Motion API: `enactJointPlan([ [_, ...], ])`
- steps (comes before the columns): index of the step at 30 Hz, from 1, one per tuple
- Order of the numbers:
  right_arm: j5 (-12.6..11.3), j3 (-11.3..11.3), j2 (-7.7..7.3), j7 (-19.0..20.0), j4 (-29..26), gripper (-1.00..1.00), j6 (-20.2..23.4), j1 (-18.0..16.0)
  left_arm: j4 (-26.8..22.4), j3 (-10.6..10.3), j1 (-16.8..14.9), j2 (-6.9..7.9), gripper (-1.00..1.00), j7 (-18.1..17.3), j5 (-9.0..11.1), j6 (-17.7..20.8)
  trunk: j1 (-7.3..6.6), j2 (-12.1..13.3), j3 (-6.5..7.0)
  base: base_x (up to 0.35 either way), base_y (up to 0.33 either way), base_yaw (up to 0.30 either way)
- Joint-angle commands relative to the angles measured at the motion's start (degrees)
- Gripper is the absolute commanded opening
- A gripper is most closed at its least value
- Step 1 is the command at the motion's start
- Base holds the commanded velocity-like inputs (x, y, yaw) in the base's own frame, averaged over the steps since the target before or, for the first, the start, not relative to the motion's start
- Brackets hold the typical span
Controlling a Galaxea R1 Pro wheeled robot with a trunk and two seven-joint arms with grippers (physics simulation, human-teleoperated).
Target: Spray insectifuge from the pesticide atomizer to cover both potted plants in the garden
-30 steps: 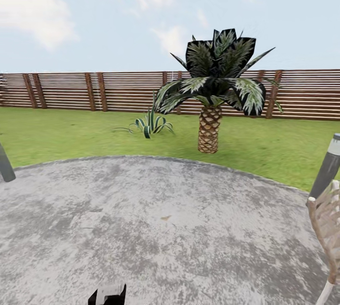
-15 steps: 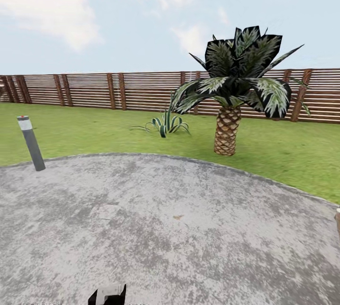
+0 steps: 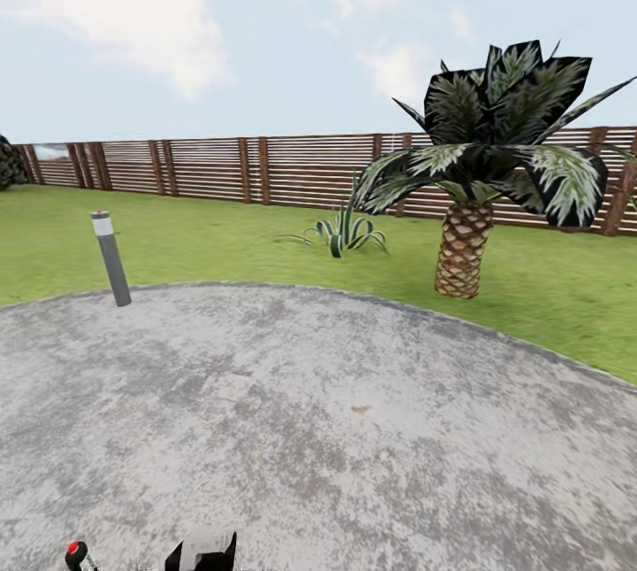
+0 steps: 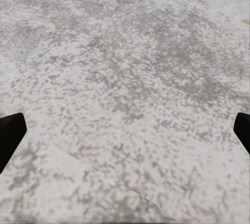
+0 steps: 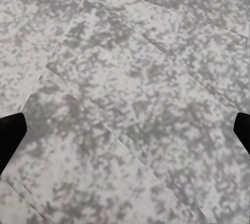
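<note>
Looking forward from the head view, the round grey paved patio (image 3: pixel 318 429) spreads across the lower half of the scene, with green lawn (image 3: pixel 221 248) curving around its far edge. A brown slatted wooden fence (image 3: pixel 221 168) runs along the back of the lawn under a pale cloudy sky. A scaly-trunked palm (image 3: pixel 464 243) stands on the grass to the right, and a potless striped spiky plant (image 3: pixel 345 235) grows just to its left, nearer the fence. A short grey bollard light (image 3: pixel 112 258) stands at the patio's left rim. At the bottom edge, a small dark knob with a red spot (image 3: pixel 76 551) pokes into sight; it may be the top of the pesticide atomizer, though too little shows to be sure. Beside it a white and black piece of the robot's body (image 3: pixel 205 551) sits at the lower edge.

From the left wrist view, the left gripper (image 4: pixel 125 130) has its two dark fingertips (image 4: pixel 10 135) spread wide at opposite edges, with nothing between them but mottled grey paving (image 4: pixel 125 78).

From the right wrist view, the right gripper (image 5: pixel 125 130) likewise has its fingertips (image 5: pixel 10 133) spread wide apart, empty, above grey paving slabs (image 5: pixel 130 78) with faint seams.
</note>
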Motion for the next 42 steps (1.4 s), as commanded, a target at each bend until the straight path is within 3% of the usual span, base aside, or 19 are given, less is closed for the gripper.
enactJointPlan([
  [1, -0.06, -0.04, 0.00, -0.02, 0.00, 1.00, -0.15, -0.01, 0.06, 0.02, -0.04, -0.02, 1.00, -0.05, 0.35, -0.17, -0.01, -0.02, -0.06, 0.000, -0.035, 0.253],
  [10, -0.06, -0.01, 0.00, -0.02, 0.00, 1.00, -0.15, 0.00, 0.06, 0.04, -0.04, -0.02, 1.00, -0.05, 0.35, -0.17, -0.01, -0.02, -0.06, 0.000, -0.189, 0.253],
  [28, -0.06, -0.02, -0.08, -0.02, 0.00, 1.00, -0.15, -0.01, 0.06, 0.07, -0.03, -0.02, 1.00, -0.05, 0.35, -0.17, -0.01, -0.02, -0.06, 0.000, -0.007, 0.249],
  [42, -0.06, -0.05, -0.17, 0.01, 0.01, 1.00, -0.15, -0.01, 0.06, 0.09, 0.04, -0.02, 1.00, -0.05, 0.35, -0.17, -0.01, -0.02, -0.06, 0.000, 0.000, 0.019],
])
